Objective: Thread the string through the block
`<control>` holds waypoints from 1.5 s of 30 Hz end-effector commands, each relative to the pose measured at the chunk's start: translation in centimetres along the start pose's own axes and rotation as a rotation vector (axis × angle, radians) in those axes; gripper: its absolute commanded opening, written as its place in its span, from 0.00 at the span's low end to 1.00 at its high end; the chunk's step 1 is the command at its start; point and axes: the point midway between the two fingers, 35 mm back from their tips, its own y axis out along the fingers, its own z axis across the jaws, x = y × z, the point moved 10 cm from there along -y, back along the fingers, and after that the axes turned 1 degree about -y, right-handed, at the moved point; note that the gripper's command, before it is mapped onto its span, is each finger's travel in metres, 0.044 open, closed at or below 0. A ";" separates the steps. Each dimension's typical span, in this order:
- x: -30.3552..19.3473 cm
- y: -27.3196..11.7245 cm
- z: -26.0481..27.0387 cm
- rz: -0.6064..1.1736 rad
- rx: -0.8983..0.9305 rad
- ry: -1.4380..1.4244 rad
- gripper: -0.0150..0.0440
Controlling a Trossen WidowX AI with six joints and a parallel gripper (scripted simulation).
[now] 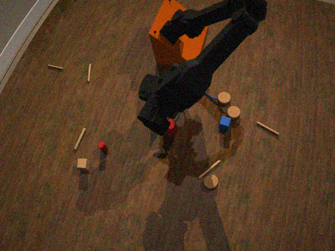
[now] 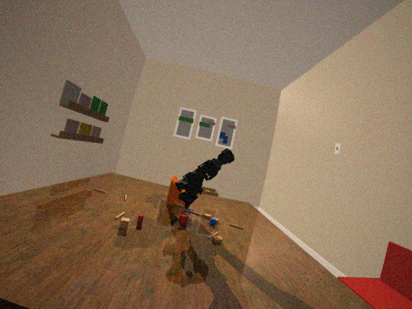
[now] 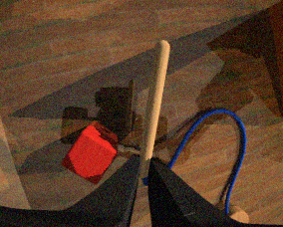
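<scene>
The wrist view showed the stick (image 3: 157, 95) grasped near one end between the fingers of the gripper (image 3: 144, 162), its free length reaching out past the tips. The string (image 1: 211, 96) (image 2: 194, 214) (image 3: 244, 144) looped beside it and ran to the button (image 1: 224, 98) (image 2: 207, 215) (image 3: 239, 214). The red cube (image 1: 170, 125) (image 2: 183, 220) (image 3: 90, 153) lay apart from the stick, on the other side from the loop. The blue cube (image 1: 225, 123) (image 2: 213, 221) sat near a second disc (image 1: 233, 112), which was just beside the button. Farther out, a third disc (image 1: 211, 182) (image 2: 217, 239) lay near a loose stick (image 1: 209, 169). Well apart from the button, a wooden block (image 1: 82, 164) (image 2: 124, 225) stood near the red cylinder (image 1: 102, 147) (image 2: 140, 222); whether it had a hole could not be told.
</scene>
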 end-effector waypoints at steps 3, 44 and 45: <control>-0.7 -0.2 -0.5 -0.014 -0.001 0.067 0.25; -5.1 -0.4 -4.1 -0.081 -0.001 0.500 0.25; -5.1 -0.4 -4.1 -0.080 -0.001 0.498 0.25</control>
